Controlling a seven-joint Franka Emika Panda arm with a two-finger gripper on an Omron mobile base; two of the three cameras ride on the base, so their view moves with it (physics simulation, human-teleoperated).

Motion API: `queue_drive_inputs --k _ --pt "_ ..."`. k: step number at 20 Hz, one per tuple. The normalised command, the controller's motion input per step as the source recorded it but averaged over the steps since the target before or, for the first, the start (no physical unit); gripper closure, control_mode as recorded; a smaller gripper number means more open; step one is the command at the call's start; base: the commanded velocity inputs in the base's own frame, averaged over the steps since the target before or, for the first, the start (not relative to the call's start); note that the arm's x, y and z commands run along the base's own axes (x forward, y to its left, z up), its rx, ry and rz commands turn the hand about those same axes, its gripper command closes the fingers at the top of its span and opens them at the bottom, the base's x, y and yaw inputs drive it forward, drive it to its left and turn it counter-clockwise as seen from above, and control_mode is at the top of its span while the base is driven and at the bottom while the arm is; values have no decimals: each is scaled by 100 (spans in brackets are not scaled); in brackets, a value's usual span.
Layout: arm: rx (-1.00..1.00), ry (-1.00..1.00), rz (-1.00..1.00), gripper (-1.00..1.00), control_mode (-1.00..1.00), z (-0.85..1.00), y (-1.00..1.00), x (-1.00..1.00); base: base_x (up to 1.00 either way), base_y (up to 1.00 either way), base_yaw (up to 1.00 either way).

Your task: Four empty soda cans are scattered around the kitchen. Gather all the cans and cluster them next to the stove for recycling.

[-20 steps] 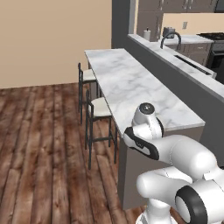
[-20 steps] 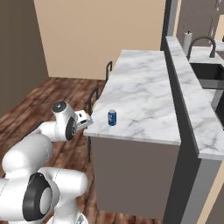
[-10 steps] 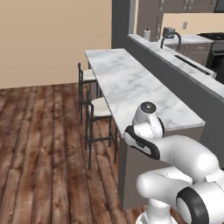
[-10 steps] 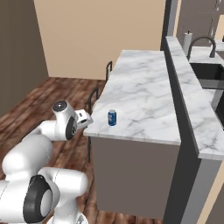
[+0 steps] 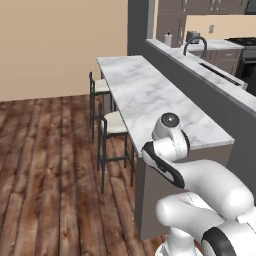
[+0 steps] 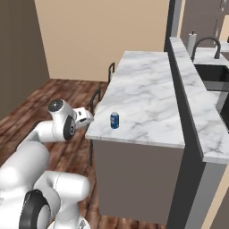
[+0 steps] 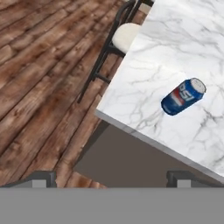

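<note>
A blue soda can [image 6: 115, 120] stands upright on the marble bench [image 6: 147, 96], near its front left corner. The end effector [image 7: 111, 177] is beside that corner, off the bench edge and apart from the can; its fingers are wide open and hold nothing. Two stools [image 5: 107, 125] stand along the bench side, on the wood floor [image 5: 45, 165].

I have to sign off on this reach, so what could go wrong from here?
The blue soda can stands near the marble counter's corner edge; a clumsy approach could knock it to the floor. The open tool sits off the counter's side, so it could clip the edge coming in. The stool close by crowds the arm.
</note>
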Motion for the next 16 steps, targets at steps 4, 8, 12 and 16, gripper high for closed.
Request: queue_drive_inputs --k 4,8,12,16 --pt "0 -4 -13 -100 -100 14 0 0 0 0 0" --pt "5 0 -13 -100 -100 0 -7 0 0 0 0" --pt "10 0 -12 -100 -100 0 -11 0 0 0 0" --pt "10 0 -11 -100 -100 0 -15 4 0 0 0"
